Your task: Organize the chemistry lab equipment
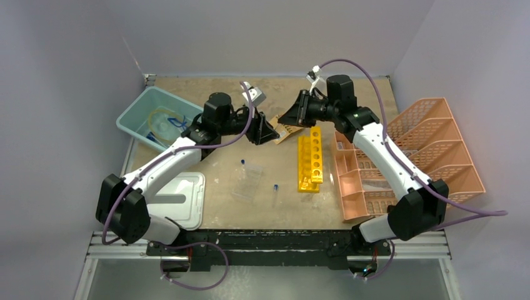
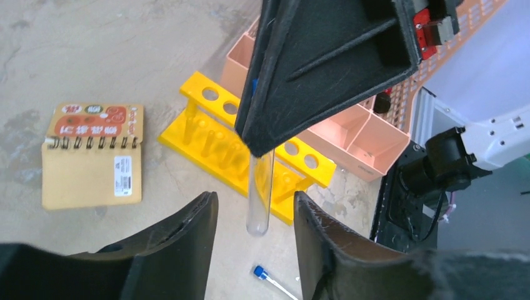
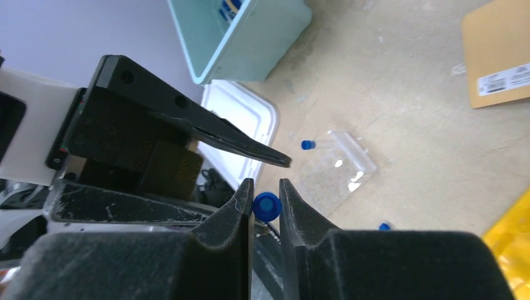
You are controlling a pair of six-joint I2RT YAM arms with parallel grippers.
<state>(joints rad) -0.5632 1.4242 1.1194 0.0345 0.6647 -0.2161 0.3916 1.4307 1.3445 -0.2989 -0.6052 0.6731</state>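
Holding a tube [image 2: 259,187] in mid-air at the far centre, just left of the racks [image 1: 310,159].
Grip: right gripper [image 3: 265,186] pinched on its blue cap; left gripper [image 2: 255,206] spread wide around its lower end, not touching. Risk: the tube drops or tilts if the right loosens, as the left has let go. Below: notebook [image 2: 92,156], loose tube [image 2: 267,280]; organiser [image 1: 406,156] right.

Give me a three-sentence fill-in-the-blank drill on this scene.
The right pincer grips a tube with a ___ cap.
The left pincer is ___.
The racks with round holes are ___.
Missing words: blue; open; yellow.
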